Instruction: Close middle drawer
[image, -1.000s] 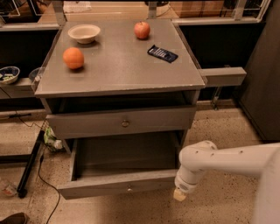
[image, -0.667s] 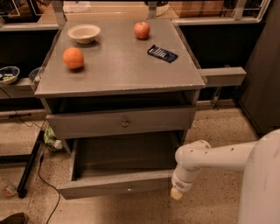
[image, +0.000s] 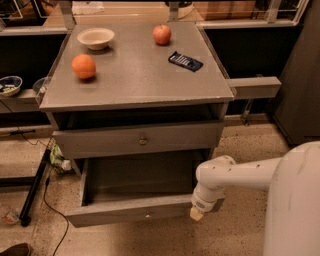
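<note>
Camera view | gripper (image: 196, 214) at right front corner of middle drawer (image: 125, 212), grip state unclear | off-centre push may skew, jam it

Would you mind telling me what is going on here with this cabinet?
The robot is working on closing the middle drawer, which is pulled well out and looks empty. Its pincer is low at the right end of that drawer's front; whether it touches cannot be told. The drawer above, with the brassy knob, is pushed in. An orange, an apple and a bowl sit on the cabinet top.
</note>
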